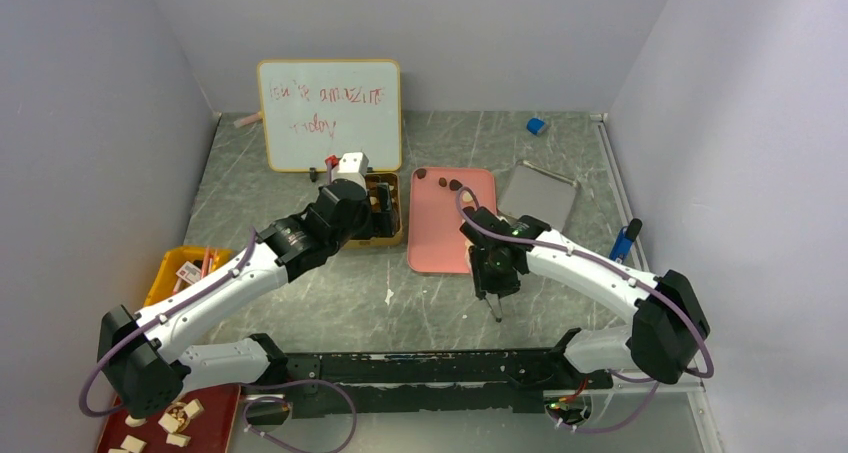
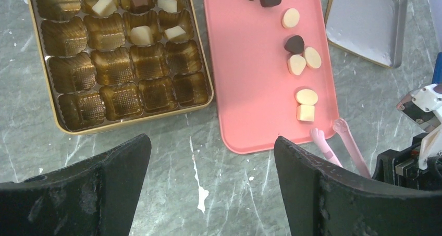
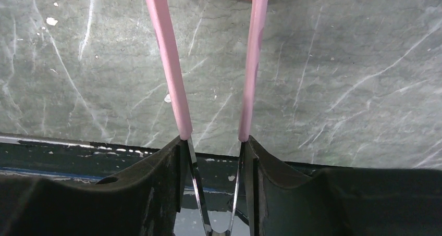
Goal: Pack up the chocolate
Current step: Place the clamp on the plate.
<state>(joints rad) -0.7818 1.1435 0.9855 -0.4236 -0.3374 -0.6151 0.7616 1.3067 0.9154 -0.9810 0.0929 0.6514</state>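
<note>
Several chocolates, dark brown (image 2: pixel 294 43) and light tan (image 2: pixel 306 96), lie along the right side of a pink tray (image 2: pixel 245 79). A gold box (image 2: pixel 125 119) with moulded cells stands to its left and holds several pale pieces (image 2: pixel 142 35) and one brown piece (image 2: pixel 138 0) in its far rows. My left gripper (image 2: pixel 211 145) is open and empty, above the bare table near the box and tray. My right gripper (image 3: pixel 213 139) is shut on pink tongs (image 3: pixel 174 79). The tong tips (image 2: pixel 315 134) sit at the tray's near right corner, open and empty.
A silver tin lid (image 2: pixel 365 22) lies right of the pink tray. A whiteboard (image 1: pixel 330 113) stands at the back. A yellow bin (image 1: pixel 175 268) and a red tray (image 1: pixel 215 418) with pale beige chunks are at the near left. Blue items (image 1: pixel 537 126) (image 1: pixel 625 241) lie on the right.
</note>
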